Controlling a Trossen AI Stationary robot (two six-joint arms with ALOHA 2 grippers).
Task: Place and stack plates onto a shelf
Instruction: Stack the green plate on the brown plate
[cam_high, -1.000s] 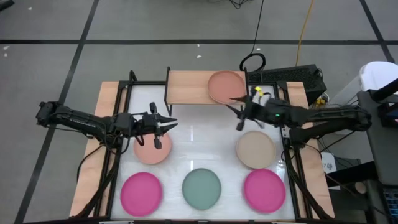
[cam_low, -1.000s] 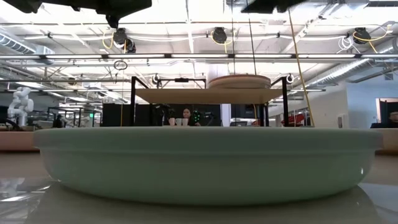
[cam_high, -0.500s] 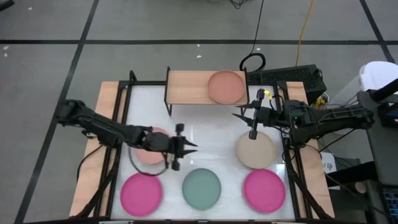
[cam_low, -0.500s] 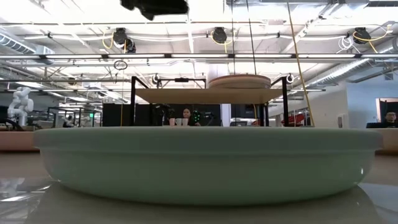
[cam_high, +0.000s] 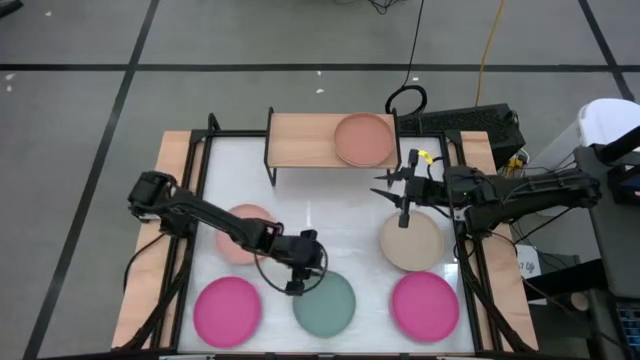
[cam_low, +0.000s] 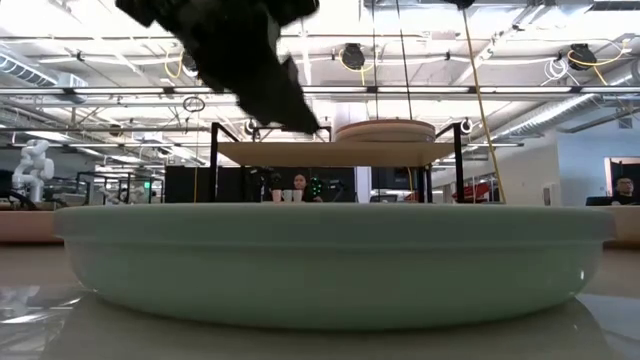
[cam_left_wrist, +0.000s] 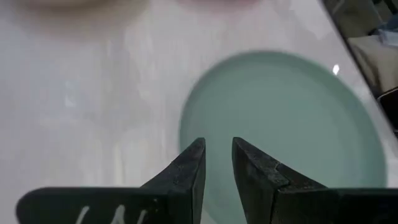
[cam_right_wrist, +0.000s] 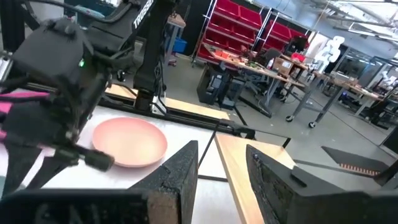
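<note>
From above, the white desk (cam_high: 330, 240) carried round matte plates: a teal plate (cam_high: 325, 303), two magenta plates (cam_high: 227, 311), a beige plate (cam_high: 411, 241) and a peach plate (cam_high: 243, 232) half hidden under the left arm. Another pink plate (cam_high: 364, 140) sat on the wooden shelf (cam_high: 305, 140). The left gripper (cam_high: 293, 287) hovered at the teal plate's rim; the right gripper (cam_high: 402, 205) hung near the beige one.

At desk level, the teal plate's wall spanned most of the frame's width, cutting off much of the desk behind it.

The left wrist view showed the dark fingers (cam_left_wrist: 189, 171) slightly apart, empty, above the teal plate.

The right wrist view showed its fingers (cam_right_wrist: 180, 171) apart, empty
</note>
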